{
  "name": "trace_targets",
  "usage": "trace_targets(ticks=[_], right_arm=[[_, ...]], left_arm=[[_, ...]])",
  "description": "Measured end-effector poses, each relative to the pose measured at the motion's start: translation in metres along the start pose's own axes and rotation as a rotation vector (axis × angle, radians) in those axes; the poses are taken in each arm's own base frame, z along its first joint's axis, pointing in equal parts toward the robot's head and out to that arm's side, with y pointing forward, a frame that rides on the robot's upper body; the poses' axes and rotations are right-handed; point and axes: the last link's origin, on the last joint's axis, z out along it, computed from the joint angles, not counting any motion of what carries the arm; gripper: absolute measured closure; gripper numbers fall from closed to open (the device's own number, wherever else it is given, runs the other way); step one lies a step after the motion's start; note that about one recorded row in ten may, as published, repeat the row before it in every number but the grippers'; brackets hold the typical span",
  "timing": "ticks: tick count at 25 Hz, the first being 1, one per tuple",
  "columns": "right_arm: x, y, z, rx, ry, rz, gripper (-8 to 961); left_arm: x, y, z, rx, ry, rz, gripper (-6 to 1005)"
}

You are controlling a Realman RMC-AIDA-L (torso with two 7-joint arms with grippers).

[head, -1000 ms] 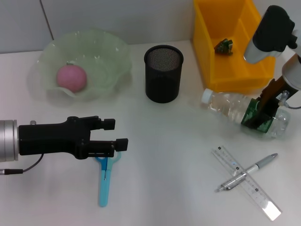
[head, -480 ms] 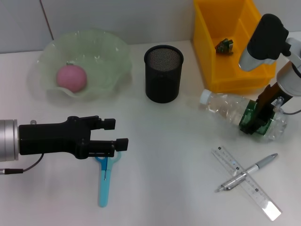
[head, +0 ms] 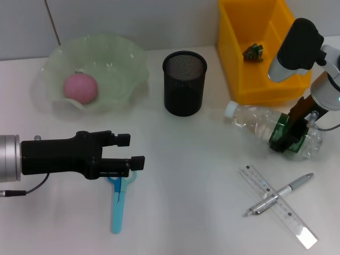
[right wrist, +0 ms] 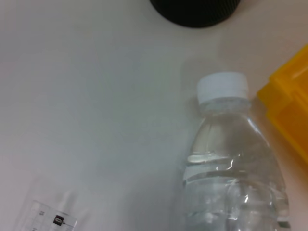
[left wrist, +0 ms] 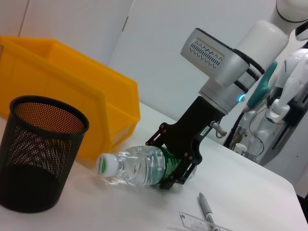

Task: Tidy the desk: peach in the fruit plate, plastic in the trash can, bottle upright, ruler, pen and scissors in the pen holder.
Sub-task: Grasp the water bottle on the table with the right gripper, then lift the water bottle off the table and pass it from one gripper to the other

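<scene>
White worktop (head: 191, 212), largest to smallest:

- Yellow plastic bin (head: 255, 48) at the far right corner, crumpled green plastic scrap (head: 253, 52) inside. That item looks done.
- Pale green wavy-rimmed fruit plate (head: 114, 53) at the far left, pink peach (head: 81, 87) in it. Also done.
- Left arm reaches in from the left edge. Left end effector (head: 135, 151) hangs released, fingers apart, over the handles of the blue scissors (head: 117, 204), which lie near the front edge. Idle, by the look of it.
- Right arm comes down at the right edge. Right end effector (head: 289, 139) is clenched on the clear plastic water bottle (head: 255, 121) at its green label, near the base.
- The bottle lies on its side just in front of the bin, white cap (head: 231, 109) pointing toward the middle and near the black mesh pen holder (head: 184, 82), which stands at far centre.
- Clear plastic ruler (head: 276, 204) and silver pen (head: 279, 194) lie crossed near the front right corner, pen on top. Not in the holder yet.

Step in hand, my read: stand the bottle up.

- The grip is low on the body, so pivot about the base end and swing the cap up and away from the bin wall.
- Go slowly, since there seems to be water inside that would slosh.
- Set the base flat on bare worktop, well apart from the ruler and pen.
- Release only once it is vertical, then retract straight up.
- Risk: thin plastic may flex in the grip and tilt on release.
</scene>
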Motion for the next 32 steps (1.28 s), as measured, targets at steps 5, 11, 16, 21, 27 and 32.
trace_targets(ticks=[5, 11, 16, 21, 27, 32], right_arm=[[-0.001, 0.001, 0.000, -0.001, 0.000, 0.003, 220], [-0.004, 0.004, -0.009, -0.009, -0.026, -0.001, 221], [-0.009, 0.014, -0.032, -0.052, -0.122, -0.024, 220], [-0.012, 0.020, -0.051, -0.082, -0.232, -0.040, 217], [-0.006, 0.027, -0.070, -0.138, -0.523, -0.077, 215], [-0.004, 0.030, -0.070, -0.190, -0.719, -0.097, 212]], left_arm=[[0.000, 0.000, -0.001, 0.001, -0.001, 0.000, 155], [0.000, 0.000, -0.001, 0.002, 0.003, -0.001, 155], [-0.001, 0.000, -0.002, 0.004, 0.008, -0.004, 155], [0.000, -0.001, -0.003, 0.010, 0.019, -0.004, 155], [0.004, -0.002, -0.005, 0.024, 0.075, -0.010, 155], [0.014, -0.001, -0.002, 0.032, 0.170, -0.016, 155]])
